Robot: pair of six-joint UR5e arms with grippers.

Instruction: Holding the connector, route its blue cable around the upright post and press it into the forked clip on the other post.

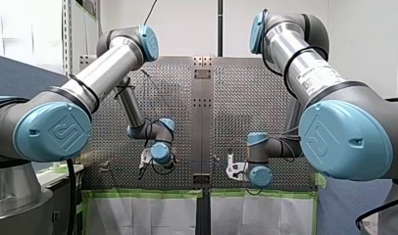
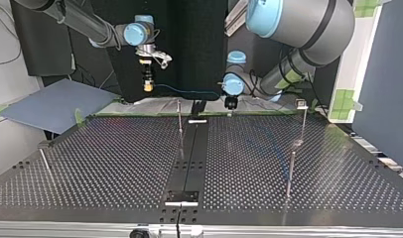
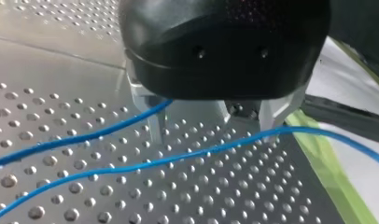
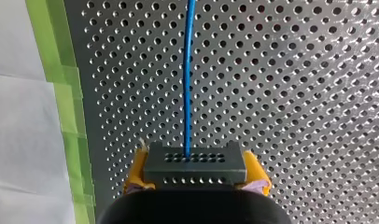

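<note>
In the right wrist view my right gripper (image 4: 195, 183) is shut on a dark grey connector (image 4: 195, 165), held between yellow pads (image 4: 256, 170). The blue cable (image 4: 188, 74) runs straight ahead from it over the perforated table. In the top view this gripper (image 2: 148, 85) hangs at the far left, and the cable (image 2: 189, 91) stretches across to my left gripper (image 2: 231, 104). In the left wrist view my left gripper (image 3: 211, 126) is open, with two cable strands (image 3: 197, 153) passing across its metal fingers (image 3: 155, 126). The upright post (image 2: 179, 121) stands mid-table and the forked clip post (image 2: 302, 106) at the far right.
Another post (image 2: 291, 171) stands nearer the top view's camera on the right, and a leaning pin (image 2: 44, 161) at the left. A dark centre rail (image 2: 189, 158) splits the table. Green tape (image 4: 61, 93) marks the table's edge beside my right gripper.
</note>
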